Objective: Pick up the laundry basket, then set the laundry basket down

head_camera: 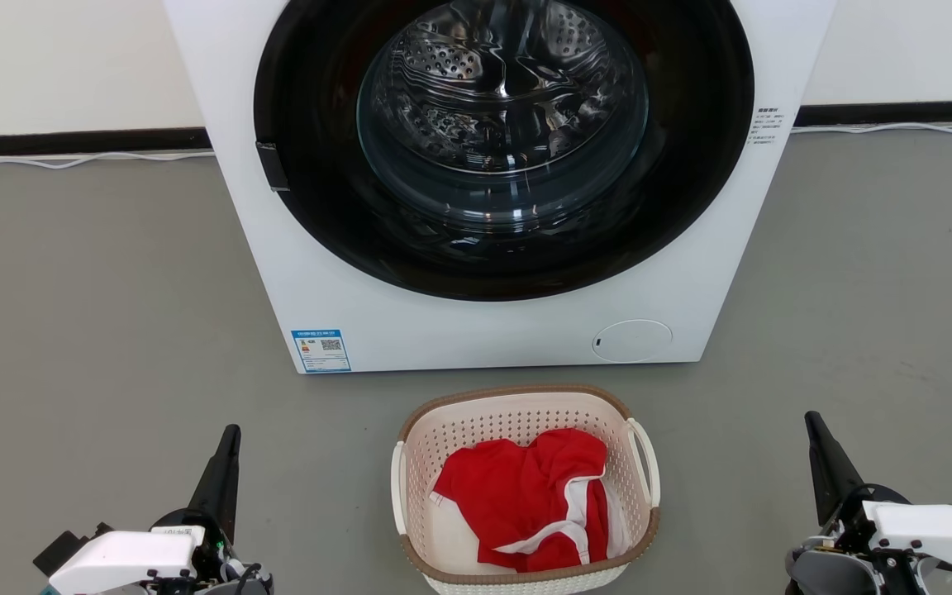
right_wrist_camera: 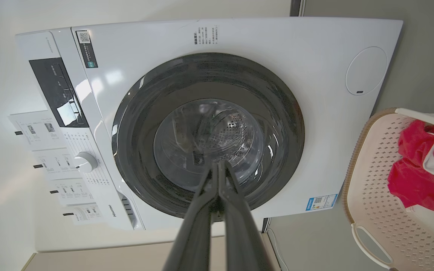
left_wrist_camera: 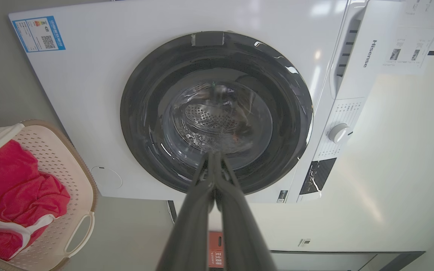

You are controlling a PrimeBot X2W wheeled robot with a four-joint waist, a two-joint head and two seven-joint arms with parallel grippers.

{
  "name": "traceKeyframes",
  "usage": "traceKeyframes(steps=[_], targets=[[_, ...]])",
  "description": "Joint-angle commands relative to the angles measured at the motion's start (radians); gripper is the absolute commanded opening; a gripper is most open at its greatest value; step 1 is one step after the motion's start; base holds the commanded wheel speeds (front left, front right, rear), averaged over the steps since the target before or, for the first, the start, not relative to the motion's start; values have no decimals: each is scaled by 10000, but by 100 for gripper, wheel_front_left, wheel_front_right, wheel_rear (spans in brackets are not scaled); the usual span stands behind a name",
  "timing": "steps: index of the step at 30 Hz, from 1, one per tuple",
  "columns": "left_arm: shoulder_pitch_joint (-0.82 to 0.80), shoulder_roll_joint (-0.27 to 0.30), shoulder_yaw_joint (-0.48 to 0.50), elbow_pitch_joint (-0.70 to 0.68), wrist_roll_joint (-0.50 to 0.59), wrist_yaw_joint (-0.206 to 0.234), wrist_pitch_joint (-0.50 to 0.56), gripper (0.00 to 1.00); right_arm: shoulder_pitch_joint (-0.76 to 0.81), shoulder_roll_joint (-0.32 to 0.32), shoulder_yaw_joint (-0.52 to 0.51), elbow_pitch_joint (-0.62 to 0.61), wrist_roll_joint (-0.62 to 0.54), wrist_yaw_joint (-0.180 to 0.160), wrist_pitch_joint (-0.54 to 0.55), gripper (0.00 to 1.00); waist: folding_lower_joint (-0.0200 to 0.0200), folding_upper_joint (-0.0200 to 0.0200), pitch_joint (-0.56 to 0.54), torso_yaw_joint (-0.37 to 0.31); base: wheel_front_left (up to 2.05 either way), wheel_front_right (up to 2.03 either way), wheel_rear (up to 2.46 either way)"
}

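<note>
Basket [head_camera: 517, 393] sits on the floor [head_camera: 112, 330] at the washer's [head_camera: 476, 330] 6 o'clock, a red garment [head_camera: 525, 496] heaped inside. Left gripper [head_camera: 230, 438] hangs at its 9 o'clock and right gripper [head_camera: 815, 426] at its 3 o'clock, both well apart from it, fingers pressed together and holding nothing. Thin perforated plastic carrying one garment, it should lift lightly but may flex or tip if taken by one side. The white loop handles [head_camera: 645, 459] at 9 and 3 o'clock look the surest holds.
</note>
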Motion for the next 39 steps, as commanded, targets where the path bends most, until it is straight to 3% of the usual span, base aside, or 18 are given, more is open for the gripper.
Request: traceKeyframes(steps=[1,39], targets=[[-556,135,308,-292,9,-71,62,0,-445,-39,188,-311,68,73,74,0,0,0,0,0,0,0,0],[-556,135,308,-292,9,-71,62,0,-445,-39,188,-311,68,73,74,0,0,0,0,0,0,0,0]])
